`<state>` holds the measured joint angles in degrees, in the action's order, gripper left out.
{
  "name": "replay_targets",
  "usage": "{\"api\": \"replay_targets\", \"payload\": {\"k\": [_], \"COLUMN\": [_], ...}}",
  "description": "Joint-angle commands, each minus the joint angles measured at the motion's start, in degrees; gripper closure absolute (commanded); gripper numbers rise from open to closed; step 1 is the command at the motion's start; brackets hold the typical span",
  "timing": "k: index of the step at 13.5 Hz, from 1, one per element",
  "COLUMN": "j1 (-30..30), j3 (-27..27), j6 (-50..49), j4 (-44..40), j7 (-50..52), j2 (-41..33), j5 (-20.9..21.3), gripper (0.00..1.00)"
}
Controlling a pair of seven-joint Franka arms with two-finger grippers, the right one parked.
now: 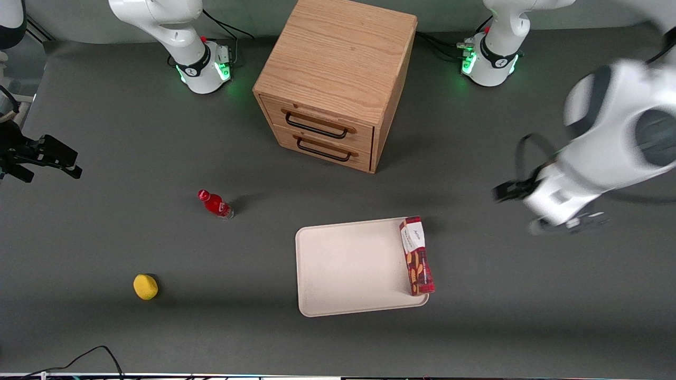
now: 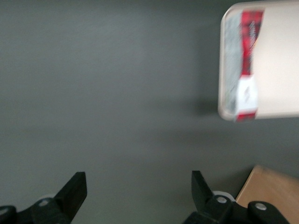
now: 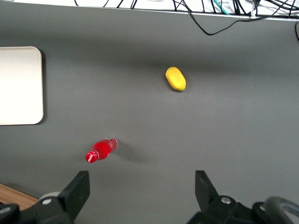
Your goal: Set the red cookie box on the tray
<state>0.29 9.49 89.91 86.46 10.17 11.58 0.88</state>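
The red cookie box [image 1: 417, 256] stands on its long narrow side on the cream-white tray [image 1: 348, 269], along the tray's rim toward the working arm's end, with its white label end farther from the front camera. The left wrist view also shows the box [image 2: 245, 65] on the tray [image 2: 280, 60]. My left gripper [image 1: 567, 224] hangs above the bare table, well apart from the tray, toward the working arm's end. In the left wrist view the gripper [image 2: 138, 179] is open and empty, with only grey table between its fingers.
A wooden two-drawer cabinet [image 1: 338, 79] stands farther from the front camera than the tray; its corner shows in the left wrist view [image 2: 268, 186]. A small red bottle [image 1: 215, 204] and a yellow object [image 1: 145, 286] lie toward the parked arm's end.
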Motion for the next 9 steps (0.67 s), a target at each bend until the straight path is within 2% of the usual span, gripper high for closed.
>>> {"api": "replay_targets", "payload": {"k": [1, 4, 6, 9], "j1": [-0.4, -0.4, -0.6, -0.7], "j3": [-7.2, -11.8, -11.8, -11.5], "j6": [-5.2, -4.0, -5.2, -7.9], "j4": [6.9, 18.5, 17.6, 11.6], "j7": [-11.0, -15.7, -15.7, -15.8], "j2": [-9.5, -21.4, -21.4, -17.7], "j5": [-2.4, -2.4, -1.5, -1.3], "gripper": [0.00, 0.00, 0.00, 0.00]}}
